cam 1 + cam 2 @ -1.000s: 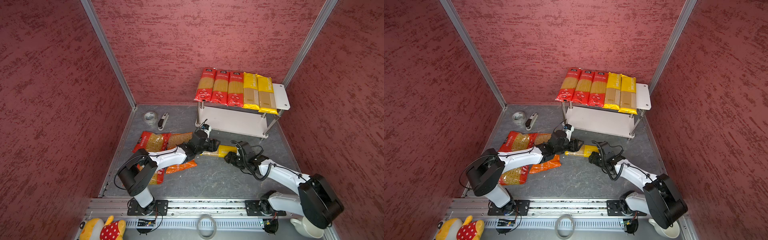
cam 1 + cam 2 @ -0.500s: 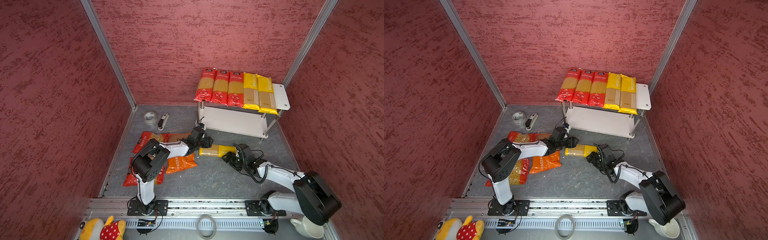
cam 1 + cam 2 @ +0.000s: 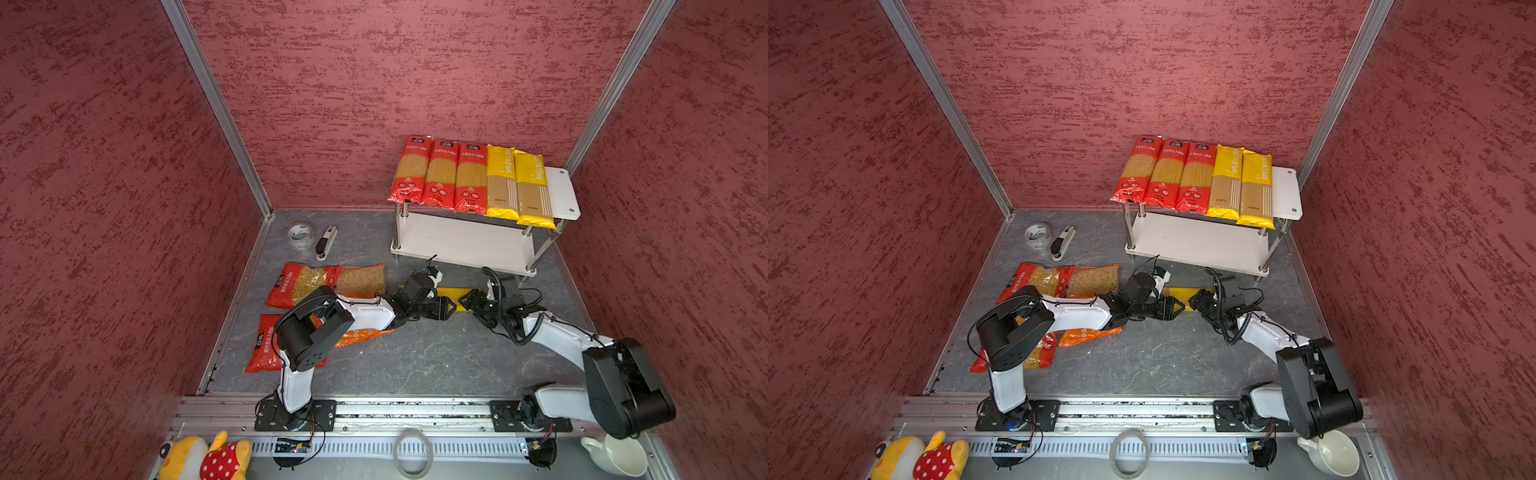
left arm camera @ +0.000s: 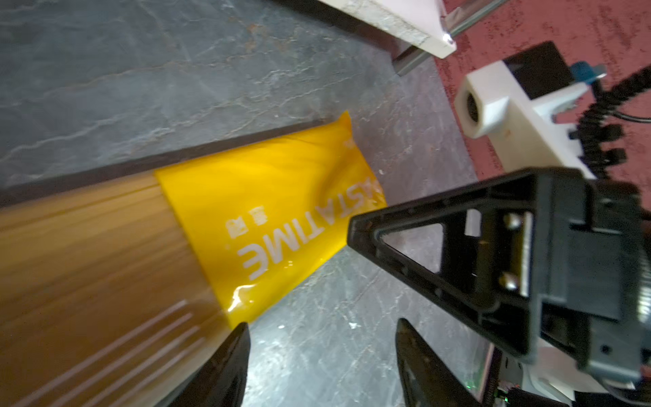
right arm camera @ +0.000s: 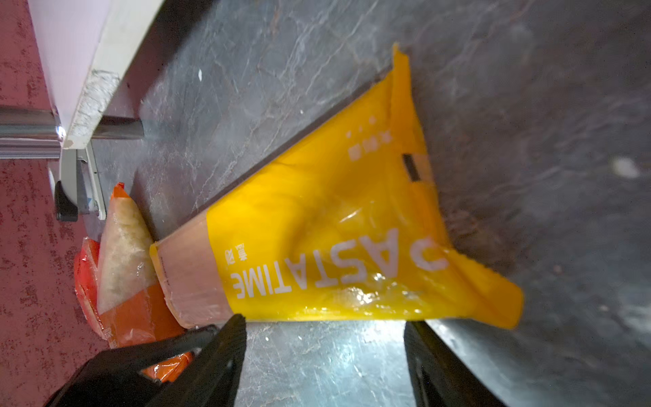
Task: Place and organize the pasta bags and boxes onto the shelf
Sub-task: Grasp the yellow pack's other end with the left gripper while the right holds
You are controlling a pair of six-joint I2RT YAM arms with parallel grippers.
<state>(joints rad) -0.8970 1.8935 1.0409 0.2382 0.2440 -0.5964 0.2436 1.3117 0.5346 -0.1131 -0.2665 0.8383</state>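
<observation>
Left gripper (image 4: 320,322): jaws parted, gripping nothing — yellow PASTATIME pack (image 4: 267,218) beside one fingertip
Right gripper (image 5: 324,320): jaws parted, empty, facing the pack's end
Pack: flat on the tabletop (image 3: 415,357), just before the shelf (image 3: 465,245) — between both grippers

Red plaster, rough and mottled, covers the far wall (image 3: 395,83), the left wall (image 3: 104,208) and the right wall (image 3: 685,208) of a small cell. Bare aluminium strips, one on the left (image 3: 217,108) and one on the right (image 3: 616,83), mark the two far corners and run down to a grey, marble-veined floor (image 3: 415,361). A metal rail (image 3: 415,409) lines the floor's near edge. Light falls evenly from above and shadows are soft. In the right wrist view a bright glare (image 5: 327,356) sits on the floor's sheen.
</observation>
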